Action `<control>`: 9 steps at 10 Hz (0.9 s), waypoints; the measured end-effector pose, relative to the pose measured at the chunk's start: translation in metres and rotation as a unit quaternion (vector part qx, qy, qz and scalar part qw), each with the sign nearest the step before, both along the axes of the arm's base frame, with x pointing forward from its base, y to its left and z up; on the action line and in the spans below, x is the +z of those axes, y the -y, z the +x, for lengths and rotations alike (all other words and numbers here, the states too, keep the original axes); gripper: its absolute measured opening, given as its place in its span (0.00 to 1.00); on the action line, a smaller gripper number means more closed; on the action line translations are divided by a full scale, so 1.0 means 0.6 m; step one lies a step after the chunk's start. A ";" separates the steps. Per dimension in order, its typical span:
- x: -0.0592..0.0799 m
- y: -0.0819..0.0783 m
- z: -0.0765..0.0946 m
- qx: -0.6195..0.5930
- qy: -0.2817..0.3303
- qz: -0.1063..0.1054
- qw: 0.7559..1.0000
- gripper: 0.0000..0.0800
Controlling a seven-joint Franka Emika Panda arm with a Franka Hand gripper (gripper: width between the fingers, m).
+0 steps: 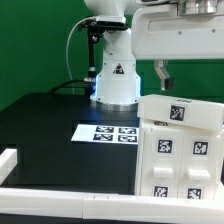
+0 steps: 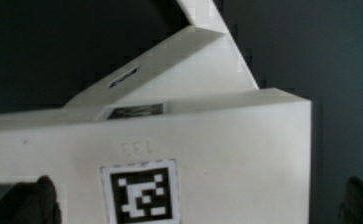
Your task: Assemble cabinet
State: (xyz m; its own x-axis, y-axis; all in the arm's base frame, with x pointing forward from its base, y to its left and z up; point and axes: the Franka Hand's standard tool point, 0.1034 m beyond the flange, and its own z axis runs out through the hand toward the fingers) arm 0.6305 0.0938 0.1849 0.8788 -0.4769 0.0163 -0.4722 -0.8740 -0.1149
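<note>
The cabinet point(image 1: 182, 152) is a large white box with several black-and-white marker tags, standing on the black table at the exterior view's right. A tagged white panel point(image 1: 180, 112) lies across its top. My gripper point(image 1: 163, 76) hangs just above the cabinet's top rear edge. In the wrist view the cabinet's white face point(image 2: 231, 140) with one tag point(image 2: 146, 192) fills the space below my gripper point(image 2: 192, 205). The dark fingertips point(image 2: 21, 200) stand wide apart at either side, open and holding nothing. The cabinet's lower body shows beyond it.
The marker board point(image 1: 107, 131) lies flat on the table in front of the robot base point(image 1: 115, 85). White border rails run along the front edge point(image 1: 60, 205) and the exterior view's left point(image 1: 8, 160). A green wall stands behind.
</note>
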 end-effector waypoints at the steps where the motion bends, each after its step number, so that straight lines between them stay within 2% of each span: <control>1: 0.000 0.001 0.000 0.022 0.002 -0.002 1.000 1.00; 2: -0.001 0.003 0.000 0.086 0.008 -0.007 0.996 1.00; 4: -0.005 0.004 -0.001 0.262 0.020 -0.023 0.965 1.00; 8: -0.004 0.012 0.000 0.370 0.027 -0.038 0.928 1.00; 9: -0.004 0.016 0.002 0.433 0.029 -0.057 0.899 1.00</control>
State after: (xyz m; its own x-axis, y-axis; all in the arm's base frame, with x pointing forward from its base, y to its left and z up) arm 0.6318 0.0841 0.1823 0.9156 0.3941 0.0795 0.3956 -0.9184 -0.0039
